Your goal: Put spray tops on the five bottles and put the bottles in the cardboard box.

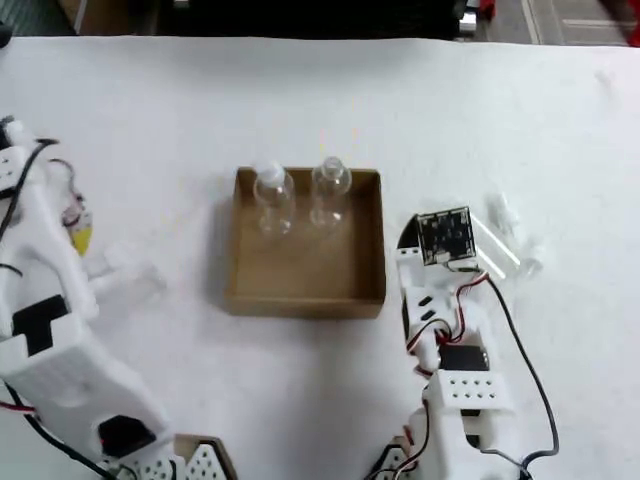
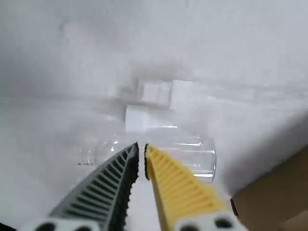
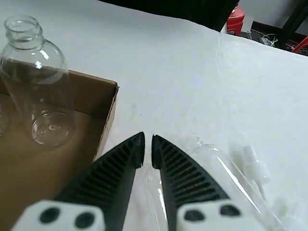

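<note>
Two bottles (image 1: 274, 197) stand upright, necks up, inside the cardboard box (image 1: 300, 275).

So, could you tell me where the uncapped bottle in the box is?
In the high view, the uncapped bottle stands upright at the far wall of the cardboard box, near its right corner, right of a second bottle.

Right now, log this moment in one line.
cardboard box: two bottles upright | left gripper: shut, by lying bottle | right gripper: shut, by second lying bottle
</note>
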`<act>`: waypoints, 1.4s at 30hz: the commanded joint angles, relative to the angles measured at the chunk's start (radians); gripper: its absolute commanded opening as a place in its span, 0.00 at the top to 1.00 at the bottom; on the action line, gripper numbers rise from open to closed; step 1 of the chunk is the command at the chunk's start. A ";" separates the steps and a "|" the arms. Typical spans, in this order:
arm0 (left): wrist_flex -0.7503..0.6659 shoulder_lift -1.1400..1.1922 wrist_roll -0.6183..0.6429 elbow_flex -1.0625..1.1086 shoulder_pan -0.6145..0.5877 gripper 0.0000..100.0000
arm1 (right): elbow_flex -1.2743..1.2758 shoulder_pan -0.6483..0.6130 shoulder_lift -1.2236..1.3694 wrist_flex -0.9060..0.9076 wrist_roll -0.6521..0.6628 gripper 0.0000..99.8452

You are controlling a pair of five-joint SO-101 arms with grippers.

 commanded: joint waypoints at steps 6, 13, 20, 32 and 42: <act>-0.158 -0.008 0.249 0.112 0.038 0.85 | -0.008 -0.012 -0.008 -0.024 0.008 0.98; -0.262 -0.008 0.399 0.210 0.036 0.64 | -0.008 -0.012 -0.008 -0.024 0.008 0.98; -0.466 -0.008 0.411 0.353 0.015 0.75 | -0.008 -0.012 -0.008 -0.024 0.008 0.98; -0.603 -0.010 0.534 0.410 -0.039 0.77 | -0.008 -0.012 -0.008 -0.024 0.008 0.98; -0.597 -0.012 0.537 0.434 -0.016 0.77 | -0.008 -0.012 -0.008 -0.024 0.008 0.98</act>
